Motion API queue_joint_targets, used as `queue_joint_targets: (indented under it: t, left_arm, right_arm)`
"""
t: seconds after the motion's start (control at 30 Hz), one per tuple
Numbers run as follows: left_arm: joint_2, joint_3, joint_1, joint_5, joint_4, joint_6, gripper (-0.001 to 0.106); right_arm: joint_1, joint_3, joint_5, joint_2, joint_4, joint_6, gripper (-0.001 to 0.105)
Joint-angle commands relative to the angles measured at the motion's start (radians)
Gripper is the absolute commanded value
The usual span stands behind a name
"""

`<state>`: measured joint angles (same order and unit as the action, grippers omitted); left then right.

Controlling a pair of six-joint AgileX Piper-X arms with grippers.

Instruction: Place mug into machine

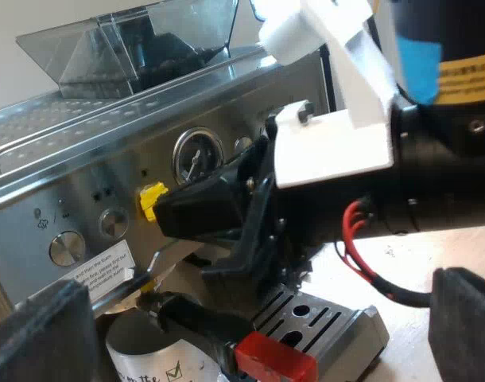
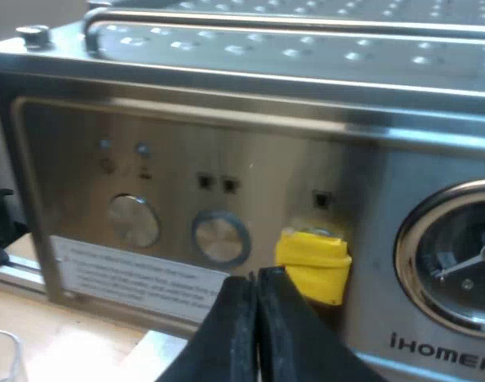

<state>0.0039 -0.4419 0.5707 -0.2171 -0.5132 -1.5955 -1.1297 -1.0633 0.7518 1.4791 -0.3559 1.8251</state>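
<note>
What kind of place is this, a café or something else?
Likely a coffee-making station, perhaps a robot test bench rather than a café. Clues: a steel espresso machine with a bean hopper on top, a pressure gauge on its front, and a mug below its holder.

Cut off, covered, unreadable: steel espresso machine [image 1: 75, 203]
The white printed mug [image 1: 147, 362] below the dark red-tipped holder handle [image 1: 203, 320] runs off the picture's edge, its base unseen and its print unreadable. The right tool [image 1: 159, 213] and its arm cover the machine's front beside the round pressure gauge [image 1: 196, 155]. In the right wrist view the gauge and the brand lettering [image 2: 441, 350] are cut by the edge, and the white label [image 2: 123, 274] carries print too small to read.
</note>
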Motion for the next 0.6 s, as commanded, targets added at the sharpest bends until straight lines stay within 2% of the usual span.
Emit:
queue_joint_targets:
  t: [0.03,0.4,0.6]
  left_arm:
    - [-0.006,-0.006,0.005,-0.006,0.016,0.005,0.085]
    - [-0.006,-0.006,0.005,-0.006,0.016,0.005,0.085]
    - [-0.006,-0.006,0.005,-0.006,0.016,0.005,0.085]
  right_arm:
    - [0.022,-0.013,0.018,0.001,-0.007,0.019,0.0]
    - [0.119,-0.012,0.029,0.006,-0.007,0.01,0.0]
    - [0.135,-0.012,0.029,0.018,-0.005,-0.015,0.0]
